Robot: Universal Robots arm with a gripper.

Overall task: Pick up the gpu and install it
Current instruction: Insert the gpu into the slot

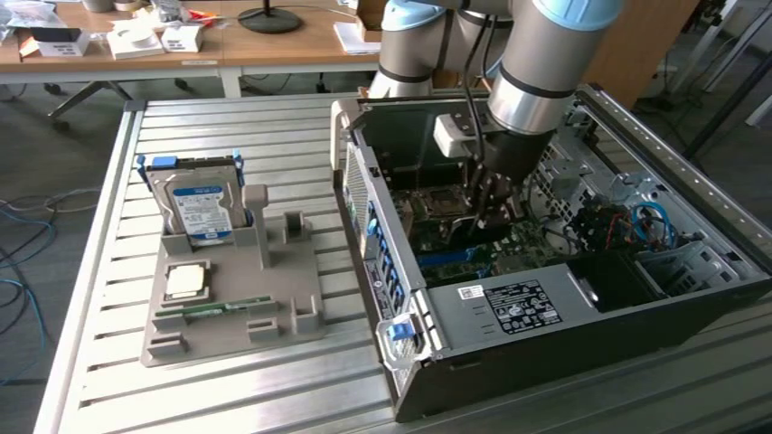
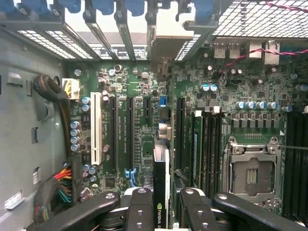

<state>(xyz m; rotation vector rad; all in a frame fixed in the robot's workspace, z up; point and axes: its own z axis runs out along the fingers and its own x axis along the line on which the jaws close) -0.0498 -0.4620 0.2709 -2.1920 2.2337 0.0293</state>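
Gripper (image 1: 489, 221) reaches down into the open computer case (image 1: 507, 307) and pinches the gpu (image 2: 161, 168) between its dark fingers (image 2: 141, 209), which clamp the card on both faces near its upper edge. The wrist view looks straight along that edge, so the card shows as a thin dark strip with a green logo. Held upright like this, its connector edge should face the motherboard (image 2: 120, 82). The strip runs in line with the long black expansion slots (image 2: 130, 130), and its far end points towards the blue latches (image 2: 72, 5) at the case's rear wall, where I judge the bracket must sit. Whether the card touches a slot or hangs just above it I cannot tell. At the exterior view's left, a slatted metal table (image 1: 108, 226) carries a grey holder (image 1: 289, 316) that keeps parts apart and easy to grasp. On it a hard drive (image 1: 199, 203) stands on edge in a blue frame, a square processor chip (image 1: 184, 282) lies flat, and a narrow memory strip (image 1: 217, 309) rests in a groove; the uprights (image 1: 289, 231) just beside the drive hold nothing. To the right the case lies on its side, opening upward so the arm (image 1: 531, 81) can enter from above. Further right, coloured cables (image 1: 645, 221) sit by the drive bays, apart from the gripper.
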